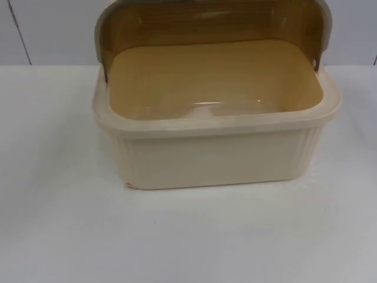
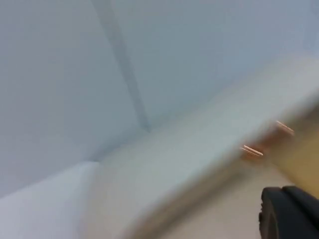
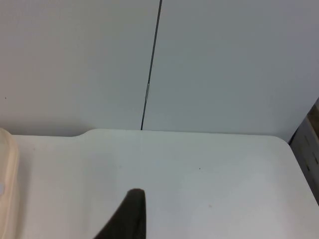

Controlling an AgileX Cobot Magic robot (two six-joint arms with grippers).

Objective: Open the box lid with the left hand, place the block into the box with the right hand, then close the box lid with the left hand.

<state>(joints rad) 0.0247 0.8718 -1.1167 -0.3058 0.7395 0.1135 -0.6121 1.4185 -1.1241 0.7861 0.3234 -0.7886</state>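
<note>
A cream plastic box (image 1: 218, 156) stands in the middle of the white table in the top view. Its brown see-through lid (image 1: 212, 26) is swung up and stands open at the back. The tan inside (image 1: 215, 79) shows a bare floor with a glint of light. In the blurred left wrist view my left gripper (image 2: 291, 214) is high above the table. In the right wrist view my right gripper (image 3: 130, 216) hovers over bare table, with the box's cream rim (image 3: 7, 184) off to its side.
The grey partition wall (image 1: 53, 29) closes off the table behind the box. A wide stretch of white table (image 1: 188, 236) lies in front of the box. The table's far edge (image 3: 279, 138) meets the wall in the right wrist view.
</note>
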